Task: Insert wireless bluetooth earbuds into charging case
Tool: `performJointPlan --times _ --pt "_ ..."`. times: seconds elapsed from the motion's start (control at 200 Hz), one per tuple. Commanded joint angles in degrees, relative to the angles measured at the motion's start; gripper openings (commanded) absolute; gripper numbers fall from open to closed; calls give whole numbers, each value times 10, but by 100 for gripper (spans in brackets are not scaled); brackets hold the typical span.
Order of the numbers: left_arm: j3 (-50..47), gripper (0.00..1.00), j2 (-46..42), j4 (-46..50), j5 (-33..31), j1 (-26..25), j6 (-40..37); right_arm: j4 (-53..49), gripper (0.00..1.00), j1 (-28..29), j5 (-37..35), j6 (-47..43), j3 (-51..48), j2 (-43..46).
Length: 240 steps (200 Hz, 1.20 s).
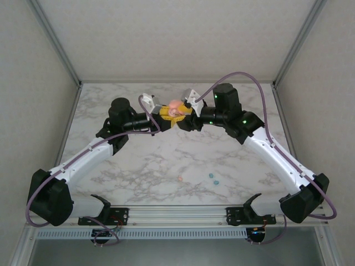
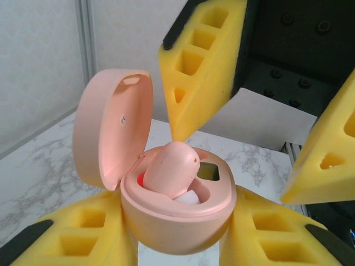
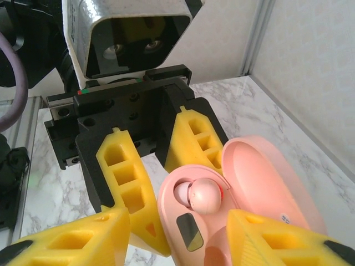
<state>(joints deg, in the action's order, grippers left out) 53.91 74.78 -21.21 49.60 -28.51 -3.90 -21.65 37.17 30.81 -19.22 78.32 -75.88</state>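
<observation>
The pink charging case (image 2: 183,221) hangs above the back of the table with its lid (image 2: 113,127) swung open. My left gripper (image 2: 177,210) is shut on the case's lower shell, a yellow finger on each side. A pink earbud (image 2: 169,169) rests tilted in one well, its white tip down and its body sticking up above the rim. My right gripper (image 3: 180,221) stands open over the case (image 3: 188,227), its fingers (image 2: 199,61) spread apart and off the earbud (image 3: 205,195). From above, both grippers meet at the case (image 1: 176,106).
A pink earbud (image 1: 180,178) and two teal earbuds (image 1: 213,178) lie loose on the marble table (image 1: 138,166) near the front middle. Metal frame posts and white walls close in the back and sides.
</observation>
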Motion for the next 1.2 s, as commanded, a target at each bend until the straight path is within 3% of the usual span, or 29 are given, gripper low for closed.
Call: performJointPlan --times 0.0,0.18,0.3,0.395,0.496,0.661,1.196 --pt "2 16 -3 -32 -26 -1 -10 29 49 4 -18 42 -9 23" --pt "-18 16 -10 -57 -102 -6 -27 38 48 3 -76 205 9 23" --pt "-30 16 -7 -74 -151 -10 -41 -72 45 -1 -96 375 90 -26" --pt "-37 16 -3 -89 -172 -12 -47 -188 44 -1 -91 431 180 -82" --pt "-40 16 2 -98 -178 -13 -49 -220 44 -1 -82 481 213 -114" --pt "-37 17 8 -99 -173 -14 -52 -204 43 -2 -55 518 226 -136" --pt "-25 17 9 -76 -158 -15 -55 -197 39 -1 -41 507 278 -191"
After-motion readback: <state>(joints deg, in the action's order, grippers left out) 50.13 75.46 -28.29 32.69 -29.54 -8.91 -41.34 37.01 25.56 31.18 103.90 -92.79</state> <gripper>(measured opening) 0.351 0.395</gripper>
